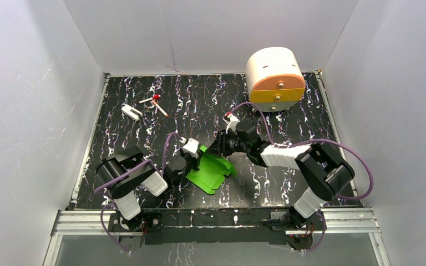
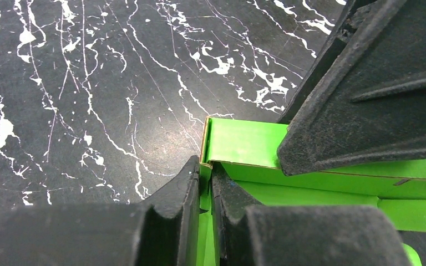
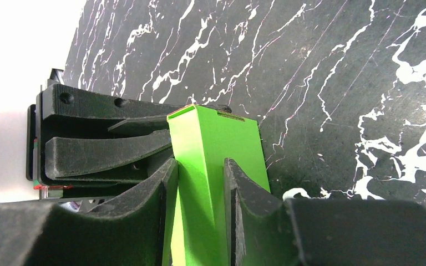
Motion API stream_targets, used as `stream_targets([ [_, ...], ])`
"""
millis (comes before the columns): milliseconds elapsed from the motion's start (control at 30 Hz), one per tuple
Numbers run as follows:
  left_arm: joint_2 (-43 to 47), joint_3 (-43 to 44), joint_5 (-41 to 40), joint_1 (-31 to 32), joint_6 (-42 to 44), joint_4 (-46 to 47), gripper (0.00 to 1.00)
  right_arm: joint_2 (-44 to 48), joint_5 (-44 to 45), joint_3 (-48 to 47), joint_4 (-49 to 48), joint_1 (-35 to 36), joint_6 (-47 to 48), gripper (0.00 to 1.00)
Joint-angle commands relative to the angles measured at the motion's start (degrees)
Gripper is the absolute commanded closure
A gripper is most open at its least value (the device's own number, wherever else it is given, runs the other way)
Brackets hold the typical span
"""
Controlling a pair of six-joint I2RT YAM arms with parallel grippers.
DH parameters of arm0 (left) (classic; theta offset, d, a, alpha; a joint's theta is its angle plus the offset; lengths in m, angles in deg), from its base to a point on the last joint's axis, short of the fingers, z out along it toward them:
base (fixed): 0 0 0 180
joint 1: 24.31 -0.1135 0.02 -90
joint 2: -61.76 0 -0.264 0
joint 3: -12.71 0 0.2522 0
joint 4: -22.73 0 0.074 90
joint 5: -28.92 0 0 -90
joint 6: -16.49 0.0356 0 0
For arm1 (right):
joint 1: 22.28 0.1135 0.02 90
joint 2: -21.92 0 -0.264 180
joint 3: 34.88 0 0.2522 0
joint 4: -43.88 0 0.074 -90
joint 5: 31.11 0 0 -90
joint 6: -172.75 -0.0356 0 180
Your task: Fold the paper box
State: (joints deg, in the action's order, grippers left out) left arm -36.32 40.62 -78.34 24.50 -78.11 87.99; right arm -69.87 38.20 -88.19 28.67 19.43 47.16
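Observation:
The bright green paper box [image 1: 211, 172] lies partly folded on the black marbled table, between the two arms. My left gripper [image 1: 195, 160] is shut on a thin upright wall at the box's corner [image 2: 244, 141], with the card pinched between the left gripper's [image 2: 205, 166] pads. My right gripper [image 1: 215, 151] comes in from the other side. In the right wrist view the right gripper [image 3: 199, 163] has both pads against a raised, doubled-over wall of the paper box [image 3: 213, 133]. The left fingers [image 3: 105, 149] show just behind that wall, and a right finger [image 2: 366, 100] looms over the box.
A cream-and-orange rounded drawer unit [image 1: 274, 77] stands at the back right. A small white object [image 1: 131, 112] and red-and-white sticks [image 1: 156, 103] lie at the back left. White walls enclose the table on three sides.

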Motion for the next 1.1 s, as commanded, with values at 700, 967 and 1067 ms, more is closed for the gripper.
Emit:
stream_targets([
  [700, -7.3, 5.3, -31.7, 6.6, -4.3, -0.8, 1.00, 0.7, 4.4, -0.7, 3.1, 2.4, 0.3, 0.69],
  [967, -5.8, 0.9, -28.0, 6.6, -1.3, 5.6, 0.85, 2.5, 6.5, -2.9, 4.2, 2.4, 3.5, 0.63],
  [1067, -4.0, -0.3, -27.1, 6.6, -1.3, 5.9, 0.80, 2.7, 7.6, -3.8, 5.1, 2.4, 4.6, 0.61],
])
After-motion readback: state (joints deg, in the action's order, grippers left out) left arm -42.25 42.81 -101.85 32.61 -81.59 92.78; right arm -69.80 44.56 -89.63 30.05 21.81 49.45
